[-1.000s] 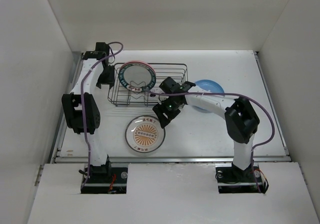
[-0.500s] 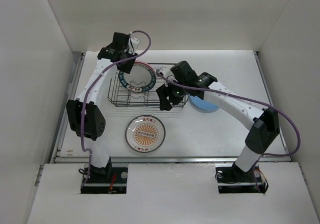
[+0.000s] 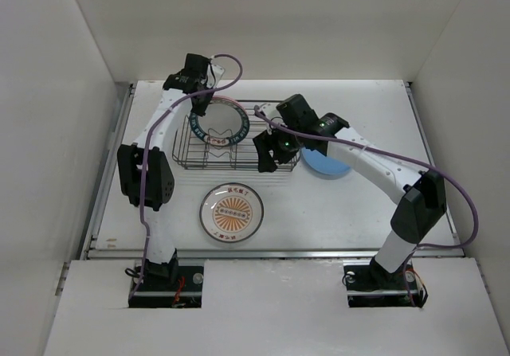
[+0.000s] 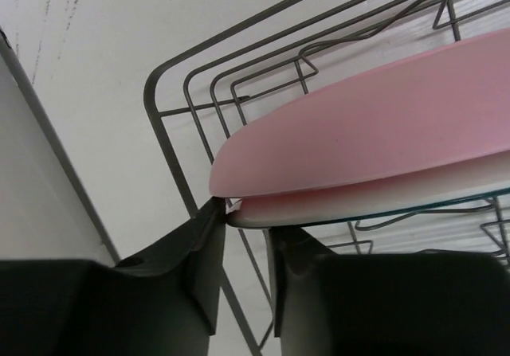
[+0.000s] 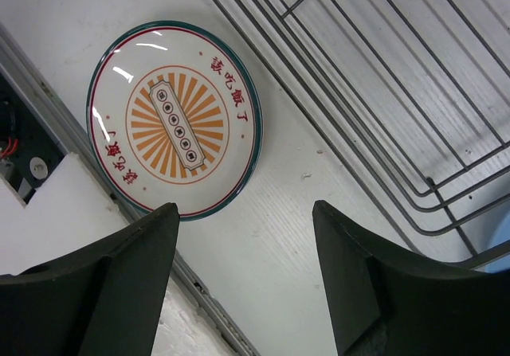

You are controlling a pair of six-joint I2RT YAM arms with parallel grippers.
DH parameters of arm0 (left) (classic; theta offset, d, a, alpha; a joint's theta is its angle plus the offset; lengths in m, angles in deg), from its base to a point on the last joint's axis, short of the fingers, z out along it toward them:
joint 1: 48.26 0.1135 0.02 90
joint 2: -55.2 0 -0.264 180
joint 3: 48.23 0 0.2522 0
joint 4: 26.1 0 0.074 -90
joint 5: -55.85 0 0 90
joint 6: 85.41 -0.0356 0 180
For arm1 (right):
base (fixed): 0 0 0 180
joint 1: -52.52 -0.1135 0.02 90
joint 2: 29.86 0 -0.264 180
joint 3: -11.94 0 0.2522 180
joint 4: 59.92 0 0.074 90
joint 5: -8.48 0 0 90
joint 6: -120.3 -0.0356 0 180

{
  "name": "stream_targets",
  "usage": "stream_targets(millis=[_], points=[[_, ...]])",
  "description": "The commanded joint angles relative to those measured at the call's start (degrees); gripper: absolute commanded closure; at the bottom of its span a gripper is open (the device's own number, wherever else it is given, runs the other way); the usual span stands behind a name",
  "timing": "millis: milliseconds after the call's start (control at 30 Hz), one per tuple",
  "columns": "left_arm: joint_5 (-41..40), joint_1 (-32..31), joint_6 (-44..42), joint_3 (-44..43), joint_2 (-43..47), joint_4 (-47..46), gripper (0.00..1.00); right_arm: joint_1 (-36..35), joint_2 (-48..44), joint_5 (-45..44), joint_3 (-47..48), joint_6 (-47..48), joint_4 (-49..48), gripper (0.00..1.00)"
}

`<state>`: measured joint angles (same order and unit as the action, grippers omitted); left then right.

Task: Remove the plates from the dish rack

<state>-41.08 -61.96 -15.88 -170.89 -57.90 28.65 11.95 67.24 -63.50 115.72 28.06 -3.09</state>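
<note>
The dark wire dish rack stands at mid-table. A white plate with a teal lettered rim leans in its left part, with a pink plate right behind it. My left gripper is at the rack's back-left corner. In the left wrist view, its narrowly open jaws straddle the white plate's rim, one fingertip touching where the two plates meet. The sunburst plate and the blue plate lie on the table. My right gripper is open and empty over the rack's front right corner.
White walls enclose the table on the left, back and right. A metal strip runs along the table's near edge. In the right wrist view the sunburst plate lies beside the rack's wires.
My left gripper has moved from the rack's left side to the back-left corner, onto the plates' rims. My right arm has stretched out and raised its gripper and moved it back from the rack's front edge to over its front right corner.
</note>
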Motion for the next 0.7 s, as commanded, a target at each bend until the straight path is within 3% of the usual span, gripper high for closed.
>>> stream_targets(millis=[0, 67, 233, 467, 667], points=[[1.75, -0.11, 0.78, -2.02, -0.02, -1.27, 0.85, -0.29, -0.51, 1.05, 0.16, -0.57, -1.23, 0.26], [0.62, -0.11, 0.25, -1.41, -0.02, -1.79, 0.99, -0.29, 0.01, 1.05, 0.16, -1.1, -1.23, 0.26], [-6.07, 0.68, -1.76, 1.85, 1.82, -6.89, 1.0, -0.29, 0.55, 1.58, 0.77, -1.1, -0.71, 0.26], [4.56, 2.97, -3.17, 3.87, 7.71, -5.58, 1.0, -0.29, 1.6, 2.11, 3.74, -1.1, -0.71, 0.26], [9.57, 2.97, -3.17, 2.47, 10.27, -3.65, 1.0, 1.72, 0.29, -1.84, 9.65, -1.8, -6.84, 0.22]])
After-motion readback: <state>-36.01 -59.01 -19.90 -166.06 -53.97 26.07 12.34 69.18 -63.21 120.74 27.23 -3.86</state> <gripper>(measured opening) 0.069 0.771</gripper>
